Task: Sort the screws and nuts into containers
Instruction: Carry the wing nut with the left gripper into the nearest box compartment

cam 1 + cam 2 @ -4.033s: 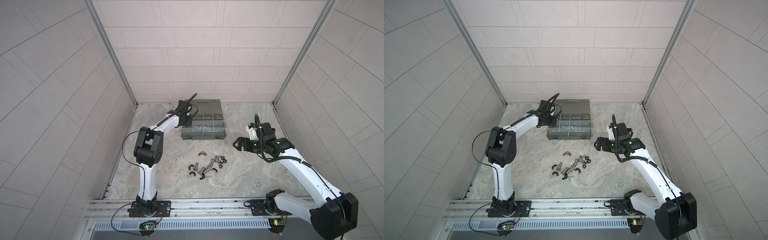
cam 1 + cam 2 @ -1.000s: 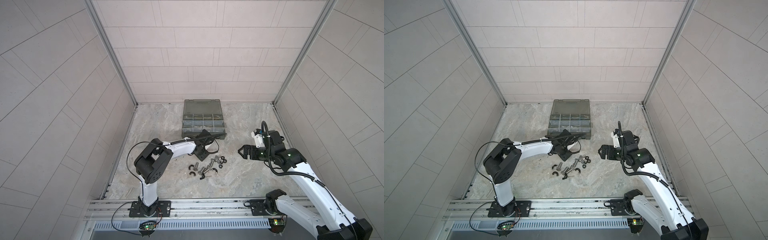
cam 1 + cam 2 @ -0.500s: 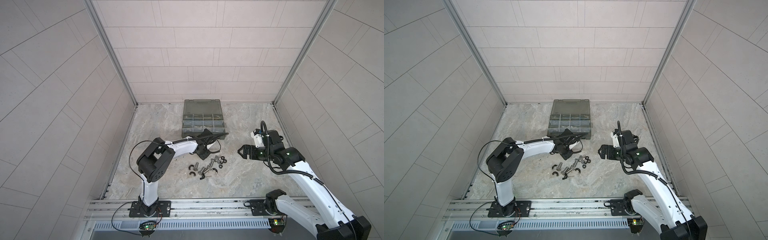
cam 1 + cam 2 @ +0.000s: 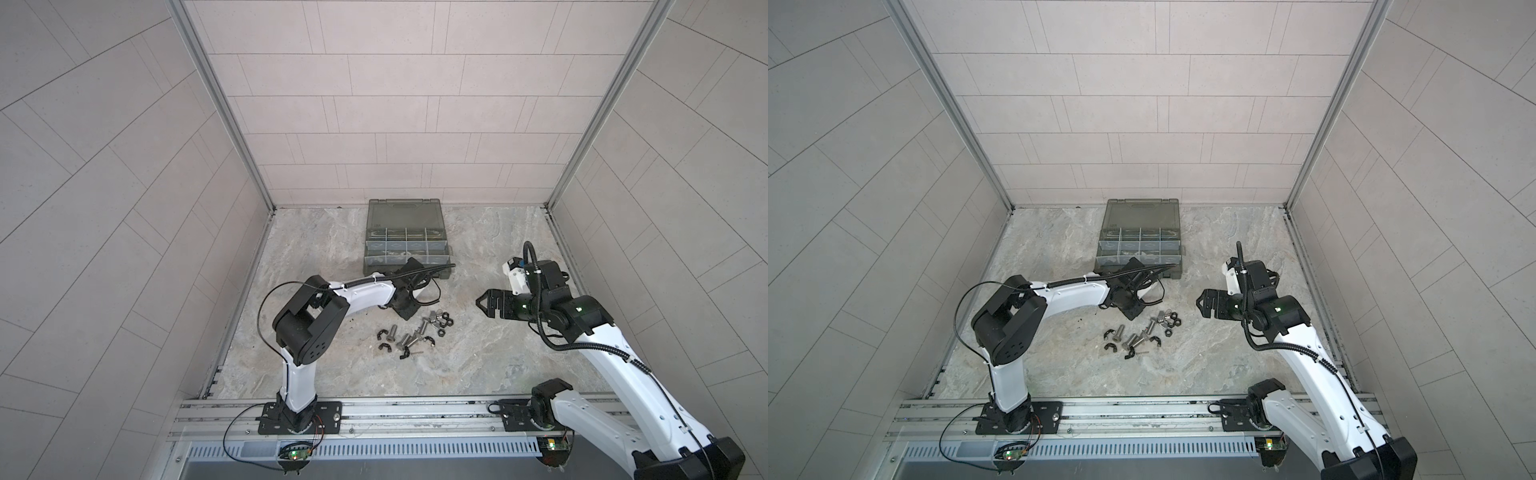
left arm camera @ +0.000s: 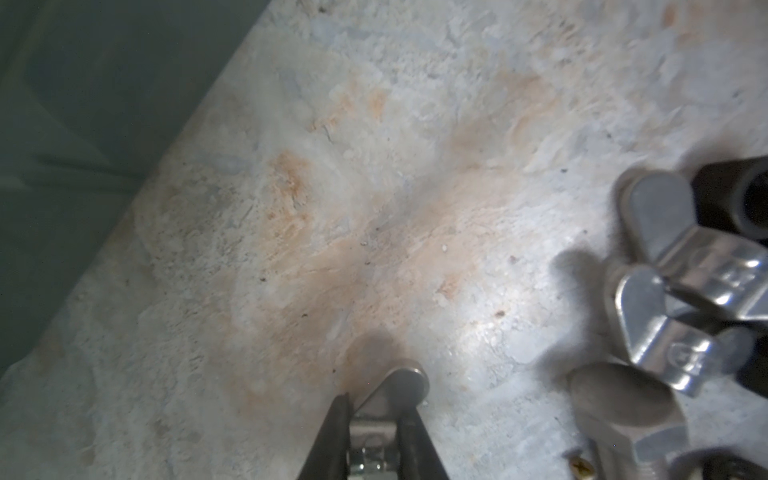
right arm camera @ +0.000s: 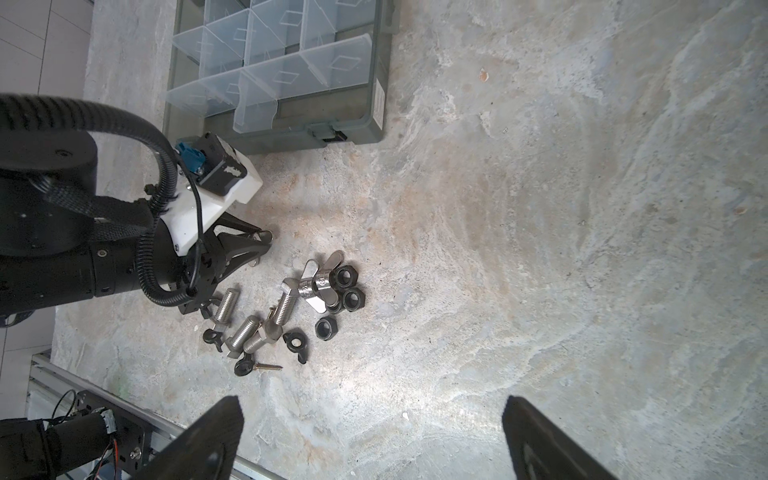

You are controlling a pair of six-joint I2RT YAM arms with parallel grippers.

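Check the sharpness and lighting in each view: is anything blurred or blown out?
Left wrist view: soft throughout, the silver winged nuts and dark grey-green organiser case blurred, a bright glare patch on the marbled tabletop. Right wrist view: sharp, the silver metal bolts crisp, milder glare on the tabletop. Both top views: evenly lit, no blur.

The bolts (image 6: 243, 330) and some wing nuts (image 6: 316, 286) are silver, the other wing nuts and the hex nuts (image 6: 353, 298) black. The organiser case (image 6: 380, 83) is grey-green, the counter (image 6: 540, 208) marbled grey-beige.

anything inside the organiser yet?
Organiser case: compartments in the right wrist view look empty, only translucent dividers. Far row cut off; left arm covers part of near row in both top views.
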